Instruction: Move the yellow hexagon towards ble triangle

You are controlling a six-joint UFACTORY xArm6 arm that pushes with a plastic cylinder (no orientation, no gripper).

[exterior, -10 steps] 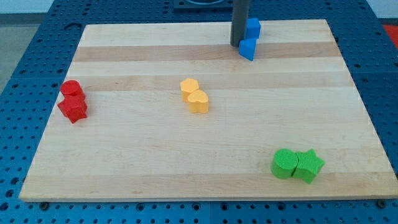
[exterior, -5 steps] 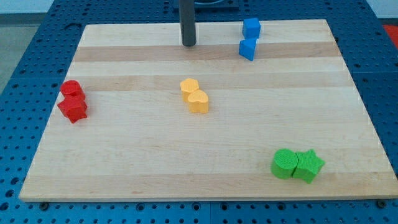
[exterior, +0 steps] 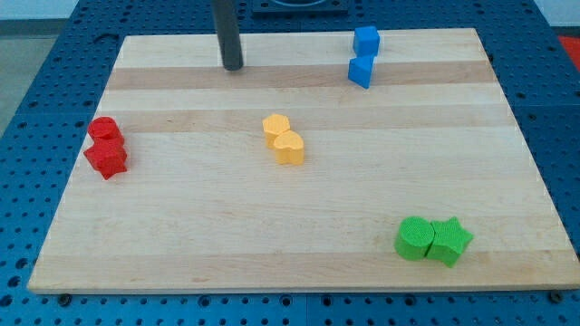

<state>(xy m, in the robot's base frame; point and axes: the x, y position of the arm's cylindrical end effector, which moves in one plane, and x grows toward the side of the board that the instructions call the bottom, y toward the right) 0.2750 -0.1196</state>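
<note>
Your tip [exterior: 234, 66] slid left along the desk's [exterior: 507, 181] top, away from the blue triangle [exterior: 361, 71], nowhere near the yellow hexagon [exterior: 276, 126]; it's a bare rod, so no end effector to open or close.

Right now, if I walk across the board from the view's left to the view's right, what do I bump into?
Red blocks → my tip → yellow blocks → blue blocks → green blocks.

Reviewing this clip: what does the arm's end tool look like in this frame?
Only a straight, dark grey rod is visible, round in section and plain, with no markings, cables or jaws showing. It enters from the view's top edge, so the arm above is out of frame. My tip is its blunt lower end, near the board's top edge, up and to the left of the yellow blocks.
</note>
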